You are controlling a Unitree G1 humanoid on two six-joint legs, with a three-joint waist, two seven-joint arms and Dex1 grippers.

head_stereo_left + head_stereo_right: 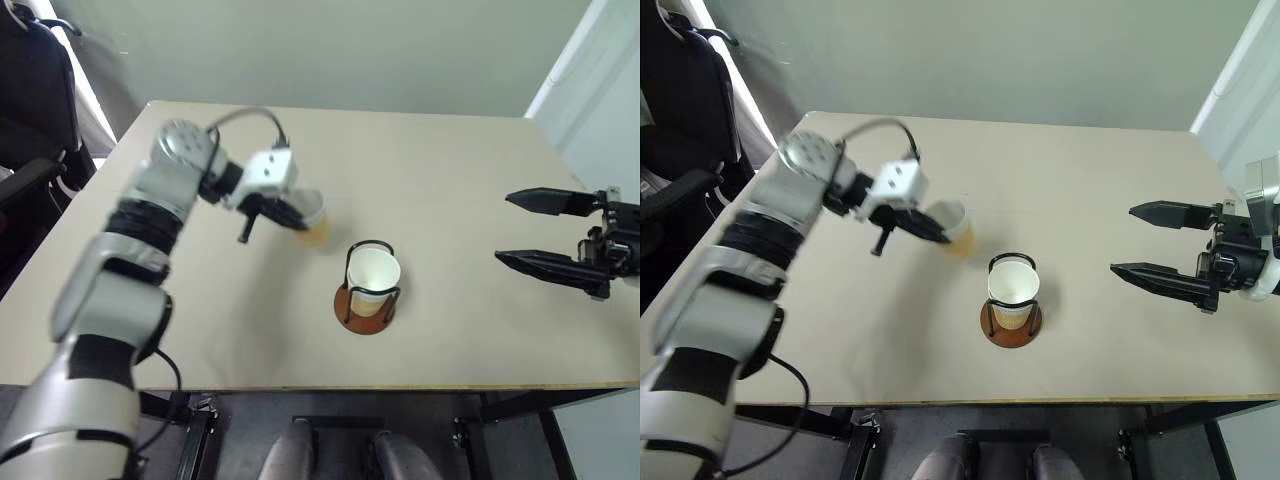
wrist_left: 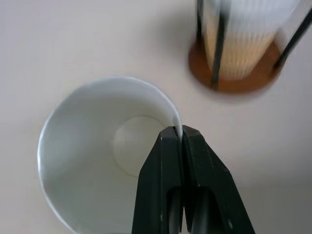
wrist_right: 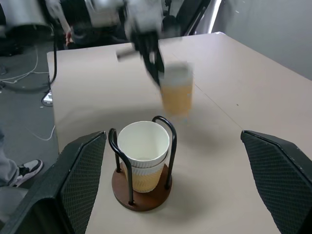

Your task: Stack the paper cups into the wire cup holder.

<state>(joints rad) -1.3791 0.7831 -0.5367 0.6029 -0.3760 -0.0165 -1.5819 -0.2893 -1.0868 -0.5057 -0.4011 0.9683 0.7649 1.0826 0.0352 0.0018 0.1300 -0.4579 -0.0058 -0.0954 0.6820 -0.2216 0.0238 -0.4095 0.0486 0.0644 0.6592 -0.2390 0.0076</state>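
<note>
White-lined, tan-sleeved paper cup (image 1: 312, 218) pinched at rim by left gripper (image 1: 296, 216); right gripper (image 1: 510, 228) agape.

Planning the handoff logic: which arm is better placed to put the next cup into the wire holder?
Left. Its fingers are shut on a paper cup's rim, near the wire cup holder. The right gripper is open, empty, off to the side.

**Blur, crops and a hidden count**

The cup (image 1: 314, 219) pinched by the left gripper (image 1: 290, 215) is smeared; its sleeve ribbing is unreadable. In the left wrist view the cup's lower rim and the holder (image 2: 234, 80) top are cropped. How many cups (image 3: 143, 153) nest in the holder is unclear. The right gripper (image 1: 515, 228) is cut at the wrist.
</note>
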